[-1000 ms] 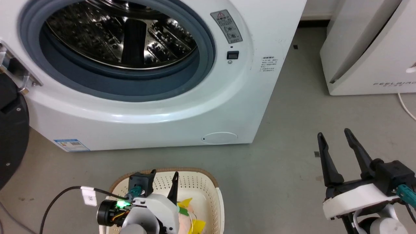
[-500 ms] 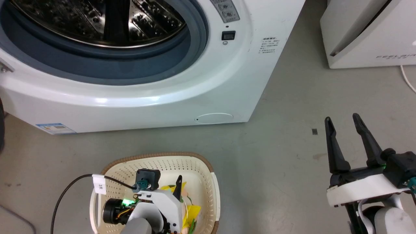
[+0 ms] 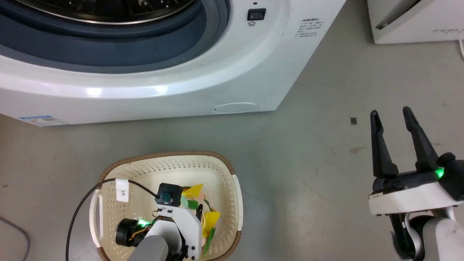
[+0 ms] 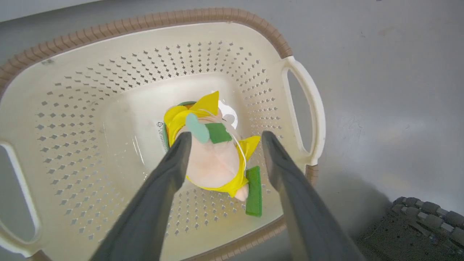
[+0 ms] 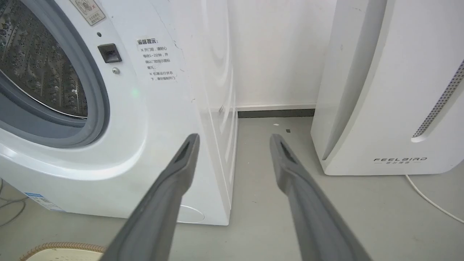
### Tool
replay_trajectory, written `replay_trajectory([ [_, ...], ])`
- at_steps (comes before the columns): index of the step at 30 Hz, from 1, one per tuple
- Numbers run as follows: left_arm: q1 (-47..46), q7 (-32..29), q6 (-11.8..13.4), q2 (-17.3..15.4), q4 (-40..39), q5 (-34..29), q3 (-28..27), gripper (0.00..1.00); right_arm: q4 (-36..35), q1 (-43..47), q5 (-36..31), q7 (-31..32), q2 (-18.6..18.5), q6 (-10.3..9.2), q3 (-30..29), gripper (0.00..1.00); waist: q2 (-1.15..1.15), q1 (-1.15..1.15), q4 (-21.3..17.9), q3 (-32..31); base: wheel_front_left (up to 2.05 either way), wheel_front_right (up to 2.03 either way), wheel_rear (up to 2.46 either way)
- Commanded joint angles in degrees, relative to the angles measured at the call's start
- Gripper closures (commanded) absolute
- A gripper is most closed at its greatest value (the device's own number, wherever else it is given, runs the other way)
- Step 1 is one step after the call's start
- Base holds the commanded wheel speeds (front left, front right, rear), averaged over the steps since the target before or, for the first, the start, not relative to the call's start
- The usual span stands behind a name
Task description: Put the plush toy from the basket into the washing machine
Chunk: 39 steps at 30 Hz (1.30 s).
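The plush toy (image 4: 212, 163), pink-beige with yellow and green pieces, lies on the floor of the cream perforated basket (image 4: 145, 27). My left gripper (image 4: 225, 136) is open and points down into the basket, one finger on each side of the toy and nothing pinched between them. From the head, the toy (image 3: 198, 197) peeks out beside the left wrist inside the basket (image 3: 163, 156). The washing machine (image 3: 188, 83) stands just behind the basket, its grey seal and steel drum (image 5: 43, 72) exposed. My right gripper (image 3: 390, 112) hangs open over the floor at the right, holding nothing.
The white slanted FEELBIRD appliance (image 5: 384, 108) stands right of the washer, with a narrow gap of floor between them. A white cord (image 5: 431, 204) trails from it. A black cable (image 3: 85, 197) loops over the basket's left side. A dark ribbed object (image 4: 424, 217) sits near the basket.
The head camera has tilted down, so the washer slid up the picture. My left gripper has sunk deeper into the basket toward the toy. The right gripper stays open.
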<state>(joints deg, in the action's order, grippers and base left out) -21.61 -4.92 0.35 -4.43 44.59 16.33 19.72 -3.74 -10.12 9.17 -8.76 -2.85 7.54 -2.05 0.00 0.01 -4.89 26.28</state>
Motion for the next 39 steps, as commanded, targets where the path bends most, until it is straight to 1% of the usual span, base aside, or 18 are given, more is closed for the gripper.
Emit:
replay_trajectory([
  [1, -1.9, -0.2, 0.1, -0.3, 1.6, 0.6, 0.7, 0.0, -0.5, -1.5, 0.8, -0.6, 0.0, -0.03, -0.2, 0.0, 0.0, -0.01, -0.3, 1.4, 0.0, 0.0, 0.0],
  [13, -7.3, -2.4, 2.2, -0.9, 8.6, 2.9, 4.7, 0.0, -1.4, -4.0, 1.9, -2.0, 0.0, -0.04, -0.7, 0.0, 0.0, -0.01, -1.1, 7.4, 0.0, 0.0, 0.0],
  [28, -12.9, -2.2, 2.7, -1.5, 17.4, 6.8, 9.2, 0.0, -1.8, -7.2, 4.0, -3.8, 0.0, -0.04, -0.8, 0.0, 0.0, -0.01, -1.9, 12.8, 0.0, 0.0, 0.0],
  [29, -13.1, -2.3, 2.7, -1.5, 18.0, 7.0, 9.5, 0.31, -1.8, -7.3, 4.1, -3.9, 0.0, -0.05, -0.9, 0.0, 0.0, -0.01, -2.0, 13.0, 0.0, 0.0, 0.0],
  [30, -13.4, -2.4, 2.6, -1.5, 18.6, 7.3, 9.8, 0.67, -1.7, -7.5, 4.3, -4.1, 0.0, -0.05, -0.9, 0.0, 0.0, -0.01, -2.1, 13.1, 0.0, 0.0, 0.0],
  [31, -13.6, -2.6, 2.4, -1.5, 19.2, 7.7, 10.1, 1.0, -1.7, -7.6, 4.4, -4.2, 0.0, -0.05, -1.0, 0.0, 0.0, -0.01, -2.1, 13.3, 0.0, 0.0, 0.0],
  [39, -15.3, -2.8, 1.9, -1.7, 23.9, 10.2, 12.4, 1.0, -1.4, -8.7, 6.0, -5.1, 0.0, -0.05, -1.5, 0.0, 0.0, -0.01, -2.7, 13.8, 0.0, 0.0, 0.0],
])
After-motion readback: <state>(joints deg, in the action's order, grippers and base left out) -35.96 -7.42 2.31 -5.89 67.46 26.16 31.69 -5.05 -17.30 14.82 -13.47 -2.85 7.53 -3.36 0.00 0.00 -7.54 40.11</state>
